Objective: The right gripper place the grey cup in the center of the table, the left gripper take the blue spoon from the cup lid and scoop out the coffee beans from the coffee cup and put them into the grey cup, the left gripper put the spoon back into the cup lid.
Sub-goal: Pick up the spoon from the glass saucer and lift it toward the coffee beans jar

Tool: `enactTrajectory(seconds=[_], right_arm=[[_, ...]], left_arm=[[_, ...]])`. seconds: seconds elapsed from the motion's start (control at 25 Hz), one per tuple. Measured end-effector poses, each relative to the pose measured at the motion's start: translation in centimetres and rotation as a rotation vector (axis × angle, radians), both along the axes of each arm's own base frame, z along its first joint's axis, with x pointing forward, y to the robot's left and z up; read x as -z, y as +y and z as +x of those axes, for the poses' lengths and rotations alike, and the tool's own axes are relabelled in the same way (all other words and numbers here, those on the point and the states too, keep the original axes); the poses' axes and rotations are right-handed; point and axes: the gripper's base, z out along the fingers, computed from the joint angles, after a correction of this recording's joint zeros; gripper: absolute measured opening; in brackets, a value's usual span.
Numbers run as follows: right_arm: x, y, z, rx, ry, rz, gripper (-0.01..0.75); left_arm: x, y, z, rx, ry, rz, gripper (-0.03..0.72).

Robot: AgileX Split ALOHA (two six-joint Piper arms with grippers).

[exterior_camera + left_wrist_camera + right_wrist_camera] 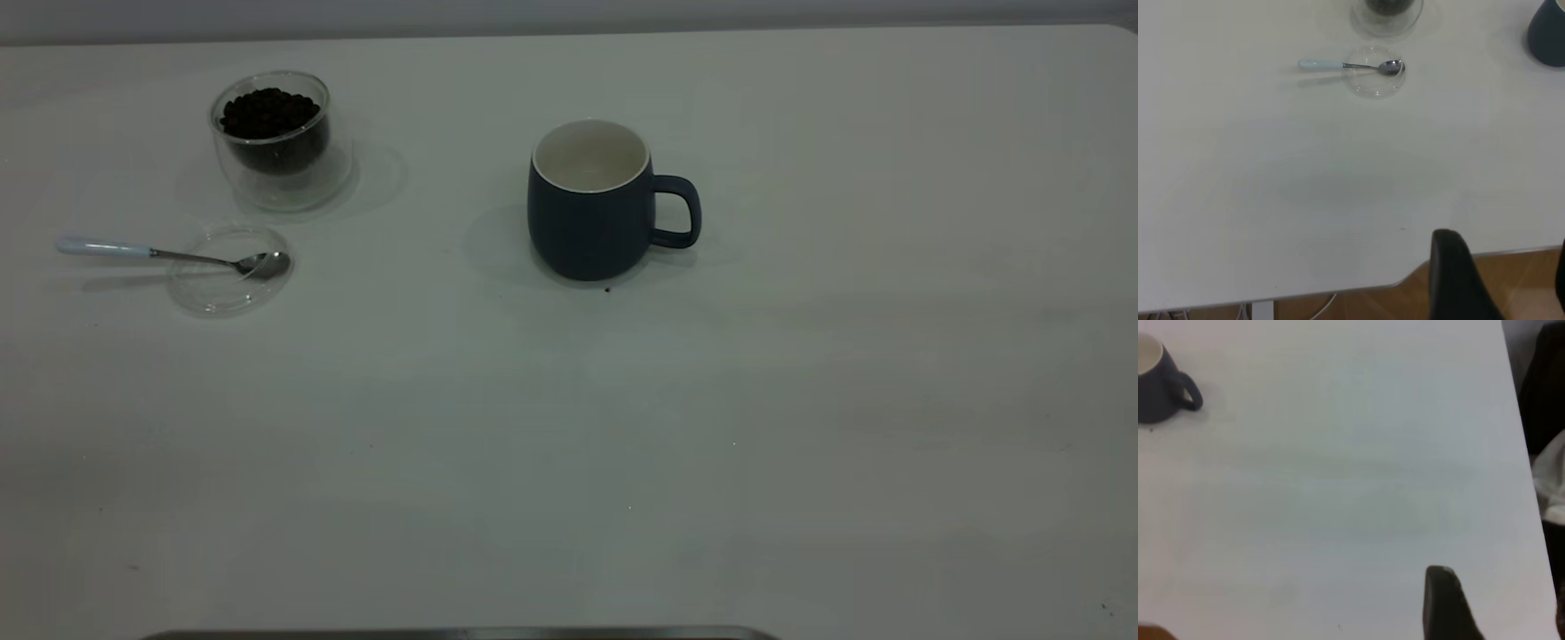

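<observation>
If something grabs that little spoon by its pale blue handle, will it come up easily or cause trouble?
Probably easily, with care. The blue spoon looks thin and stiff, likely light. Its bowl rests in the cup lid while the handle juts out above the table, so pressing down may lever it or skid the clear lid. The shiny metal could slip.

Honestly there's nothing to read here, no text, labels, brand marks, numbers or signs in any of the three views. The grey cup (591, 222) is plain on the side facing the camera, the coffee cup (277, 142) is bare clear glass, and the blue spoon (169, 254) and cup lid (229, 283) carry no visible markings. The table (622, 427) shows only a few tiny dark specks, not print.
</observation>
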Motion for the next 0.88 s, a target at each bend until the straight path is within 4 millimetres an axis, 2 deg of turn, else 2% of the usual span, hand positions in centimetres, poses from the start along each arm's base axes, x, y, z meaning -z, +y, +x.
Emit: enactTrajectory(seconds=[0.16, 0.88], right_arm=[[0.02, 0.01, -0.51, -0.001, -0.035, 0.001, 0.363], [0.02, 0.02, -0.53, -0.005, -0.036, -0.006, 0.363]], left_arm=[[0.00, 0.00, 0.00, 0.000, 0.000, 0.000, 0.432], [0.00, 0.00, 0.00, -0.001, 0.000, -0.001, 0.432]])
